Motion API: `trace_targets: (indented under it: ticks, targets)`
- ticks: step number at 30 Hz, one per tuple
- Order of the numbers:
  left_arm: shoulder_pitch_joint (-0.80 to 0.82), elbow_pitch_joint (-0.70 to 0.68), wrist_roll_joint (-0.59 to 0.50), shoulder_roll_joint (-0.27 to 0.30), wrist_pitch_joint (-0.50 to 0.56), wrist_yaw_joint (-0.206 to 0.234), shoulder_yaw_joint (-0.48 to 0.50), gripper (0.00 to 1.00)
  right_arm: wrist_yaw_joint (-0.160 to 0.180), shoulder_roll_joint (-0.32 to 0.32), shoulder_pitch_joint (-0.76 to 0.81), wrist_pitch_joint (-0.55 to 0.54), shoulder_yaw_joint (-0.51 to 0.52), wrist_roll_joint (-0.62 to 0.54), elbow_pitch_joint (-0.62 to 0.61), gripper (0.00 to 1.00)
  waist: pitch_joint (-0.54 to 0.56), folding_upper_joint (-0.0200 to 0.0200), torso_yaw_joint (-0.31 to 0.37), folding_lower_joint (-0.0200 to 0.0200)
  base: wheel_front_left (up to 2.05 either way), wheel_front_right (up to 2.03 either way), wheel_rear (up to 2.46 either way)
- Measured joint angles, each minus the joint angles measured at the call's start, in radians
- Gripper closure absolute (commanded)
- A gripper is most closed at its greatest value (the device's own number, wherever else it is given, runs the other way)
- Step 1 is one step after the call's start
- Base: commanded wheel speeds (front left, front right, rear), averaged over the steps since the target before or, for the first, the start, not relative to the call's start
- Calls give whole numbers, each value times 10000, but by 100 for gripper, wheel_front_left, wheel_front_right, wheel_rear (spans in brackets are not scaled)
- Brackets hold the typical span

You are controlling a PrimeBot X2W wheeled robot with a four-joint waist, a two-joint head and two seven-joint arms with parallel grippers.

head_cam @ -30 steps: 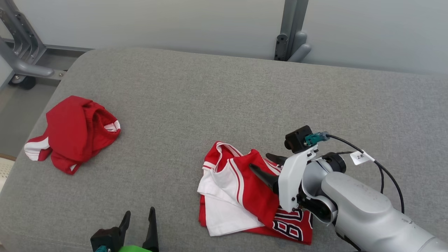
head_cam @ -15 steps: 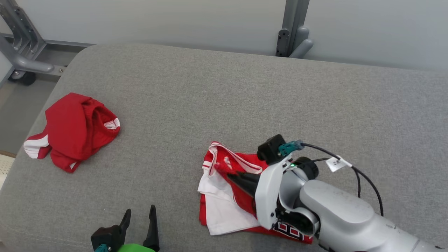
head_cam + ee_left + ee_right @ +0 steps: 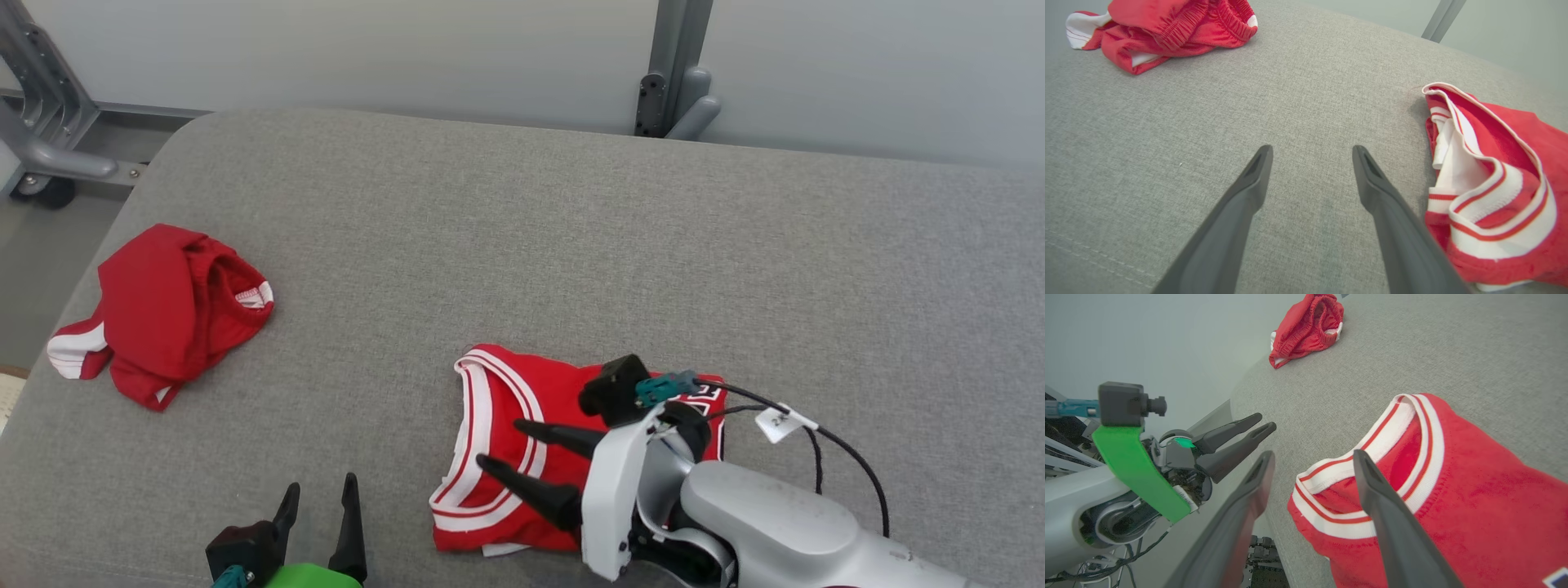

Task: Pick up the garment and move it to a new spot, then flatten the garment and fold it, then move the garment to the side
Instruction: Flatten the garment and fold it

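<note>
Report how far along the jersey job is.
Done: the red jersey lies folded into a compact block on the grey cushion. In hand: the right gripper hovers open over its striped trim, gripping nothing; the left gripper is open, clear of it. Left: moving the jersey aside, perhaps toward the red shorts.

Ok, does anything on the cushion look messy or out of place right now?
The folded red jersey isn't quite tidy: a white strip pokes out under its near edge. The red shorts lie crumpled by the left edge of the grey cushion. Nothing looks torn or spilled.
</note>
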State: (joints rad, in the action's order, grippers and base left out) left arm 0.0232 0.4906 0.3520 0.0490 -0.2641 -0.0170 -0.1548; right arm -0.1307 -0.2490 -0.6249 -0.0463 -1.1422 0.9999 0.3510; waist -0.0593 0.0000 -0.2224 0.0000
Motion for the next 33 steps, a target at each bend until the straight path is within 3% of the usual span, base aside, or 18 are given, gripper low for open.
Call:
trace_targets:
  ticks: [10,20,33]
  targets:
    - [-31,-31,-370,-2,0,-12,291,0,0,-284,373,2378,1841,-815,2249,0,216,0,655,0,0,0,0]
    - [-110,-90,-566,-2,0,-19,867,0,0,-194,1026,3060,3716,-2144,4197,0,419,0,1603,0,0,0,0]
    - [-157,-84,-924,-6,-2,-182,1392,0,0,663,2971,3083,8013,-5056,3064,0,716,0,2519,0,0,0,0]
